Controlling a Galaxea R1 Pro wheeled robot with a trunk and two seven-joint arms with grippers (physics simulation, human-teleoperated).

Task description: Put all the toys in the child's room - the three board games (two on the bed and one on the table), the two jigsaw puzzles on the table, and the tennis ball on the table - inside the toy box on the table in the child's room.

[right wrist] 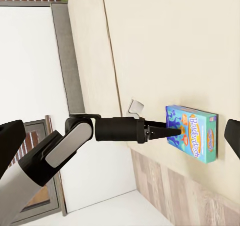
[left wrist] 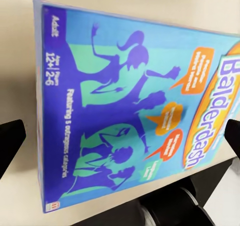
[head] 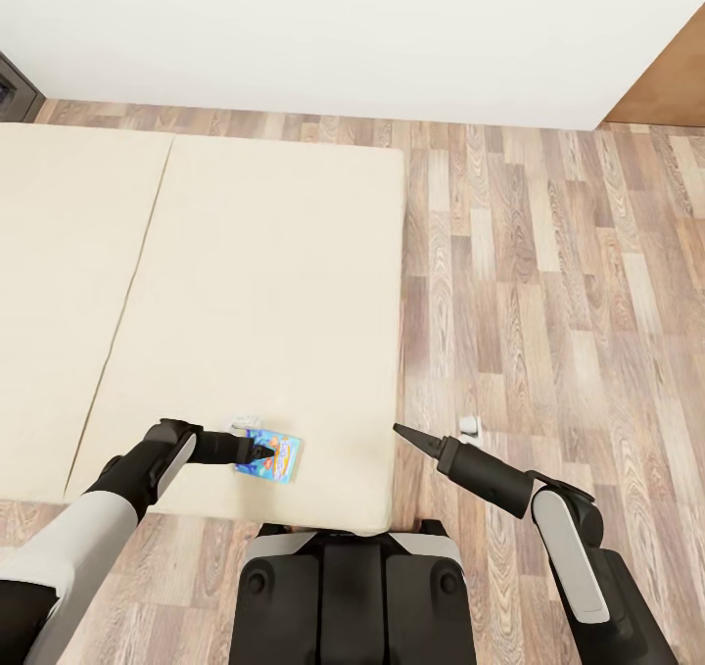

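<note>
From the head camera we see the bed (head: 245, 283), its beige mattress spreading from the left across to the wood-plank floor (head: 548, 283). The blue board game (head: 277, 456) lies flat on the mattress close to the bed's near edge, toward its near right corner. Our left gripper (head: 262, 449) reaches over that box from its left side, the fingertips above the box's near-left part; from here we cannot tell how far the jaws stand apart. A small whitish thing (head: 245, 421) lies on the mattress just behind the box. Our right gripper (head: 403, 433) hangs past the bed's right edge, over the floor, apart from the box, its jaws wide open. A small pale thing (head: 468, 424) lies on the floor just beyond it.

From the left wrist camera the blue board game (left wrist: 135, 116), printed "Balderdash", lies under the gripper, and the two dark fingers (left wrist: 11, 142) stand wide apart, one at either side of the box, gripping nothing.

From the right wrist camera we see the blue board game (right wrist: 192, 131) on the mattress near the bed's edge, with the left gripper (right wrist: 172, 131) pointing at the box's end. This camera's own fingers (right wrist: 10, 146) stand wide apart, so the right jaws are open.
</note>
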